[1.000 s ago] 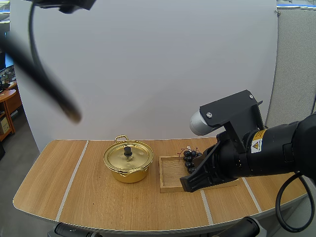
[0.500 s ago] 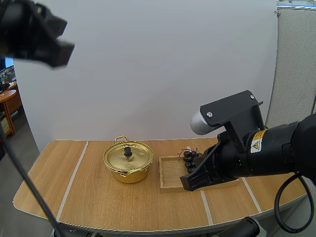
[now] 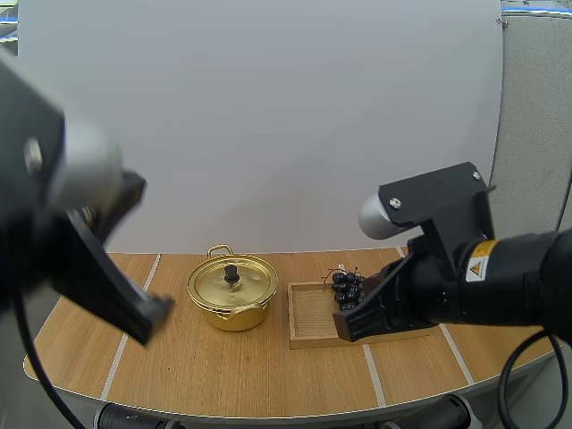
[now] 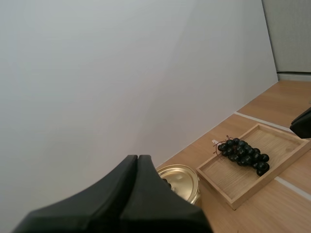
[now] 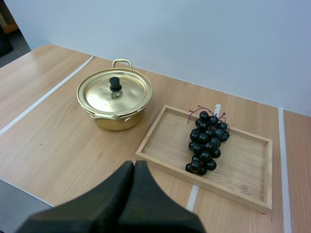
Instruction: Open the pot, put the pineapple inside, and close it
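The golden pot (image 5: 114, 99) stands on the wooden table (image 3: 223, 366) with its lid (image 3: 231, 280) on, sitting flat on the rim. The black knob (image 5: 114, 83) is upright at the middle of the lid. One handle of the pot points to the white wall behind and the other one points to the arms' bases.

Just beside the pot, on the side of my right arm (image 3: 465, 277), lies a wooden tray (image 5: 243, 165), close to the pot but not touching it. The fruit I can see is a bunch of dark grapes (image 5: 206, 142). It lies inside the tray, and the bare part of the tray floor is between it and the pot. The thin stem of the bunch points to the wall, like the pot's far handle.

My right gripper (image 5: 134, 164) is closed on nothing, with the two black fingers pressed together as one wedge. It hangs above the table at the near side of the tray, well apart from the pot. My left gripper (image 4: 137, 158) is closed and empty as well, its fingers lying together. It is high in the air and points down in the direction of the pot, far from it. In the high view my left arm (image 3: 63, 232) is large on the other side of the pot from the tray.
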